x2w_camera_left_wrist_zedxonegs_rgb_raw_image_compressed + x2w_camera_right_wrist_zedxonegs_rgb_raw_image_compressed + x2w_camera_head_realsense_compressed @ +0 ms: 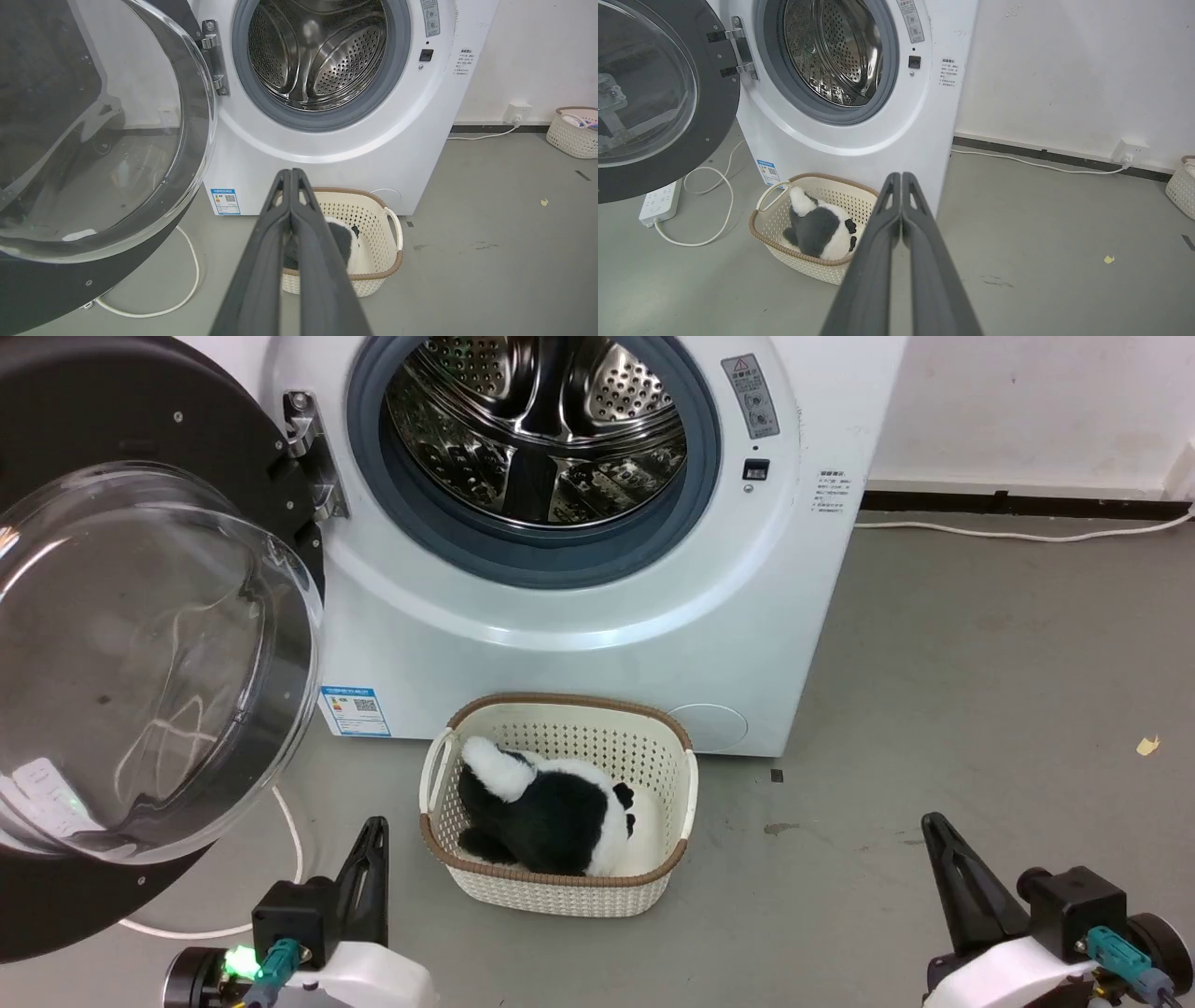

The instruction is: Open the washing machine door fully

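The washing machine door (149, 653) stands swung wide at the left of the head view, hinged to the washing machine (597, 616) at top centre. The left gripper (376, 823) at lower left and the right gripper (932, 821) at lower right each have fingers pressed together, holding nothing, apart from the door. A basket (560, 702) sits just below the machine.
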Motion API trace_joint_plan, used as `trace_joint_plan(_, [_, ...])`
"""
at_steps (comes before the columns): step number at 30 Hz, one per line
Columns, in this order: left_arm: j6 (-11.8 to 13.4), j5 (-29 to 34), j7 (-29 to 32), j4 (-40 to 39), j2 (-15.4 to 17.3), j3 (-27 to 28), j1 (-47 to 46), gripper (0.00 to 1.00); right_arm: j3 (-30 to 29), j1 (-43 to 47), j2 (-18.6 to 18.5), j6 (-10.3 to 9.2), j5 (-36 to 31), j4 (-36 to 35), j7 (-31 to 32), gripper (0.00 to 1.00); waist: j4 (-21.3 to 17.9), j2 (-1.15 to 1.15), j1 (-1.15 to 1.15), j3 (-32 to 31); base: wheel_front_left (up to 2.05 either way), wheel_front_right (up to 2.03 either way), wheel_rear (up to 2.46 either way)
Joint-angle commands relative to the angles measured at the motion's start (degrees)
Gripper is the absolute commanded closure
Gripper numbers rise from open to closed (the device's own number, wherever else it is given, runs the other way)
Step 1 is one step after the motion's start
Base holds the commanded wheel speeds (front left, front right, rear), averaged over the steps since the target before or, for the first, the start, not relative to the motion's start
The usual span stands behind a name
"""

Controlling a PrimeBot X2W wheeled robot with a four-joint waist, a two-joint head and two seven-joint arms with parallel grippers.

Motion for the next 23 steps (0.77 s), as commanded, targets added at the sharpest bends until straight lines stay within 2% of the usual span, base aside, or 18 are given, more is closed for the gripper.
trace_joint_plan(1, [-0.1,0.62,0.3,-0.3,-0.36,0.23,-0.61,1.0,0.18,-0.79,0.14,0.03,-0.29,-0.43,0.24,1.0,-0.02,0.0,0.0,0.0,0.0,0.0,0.0])
trace_joint_plan(23, [-0.81,2.77,2.88,-1.59,-1.14,2.4,-1.02,1.0,0.79,-1.55,0.17,0.04,-1.17,-0.96,2.74,1.0,-0.44,0.0,0.0,0.06,0.0,0.0,0.0])
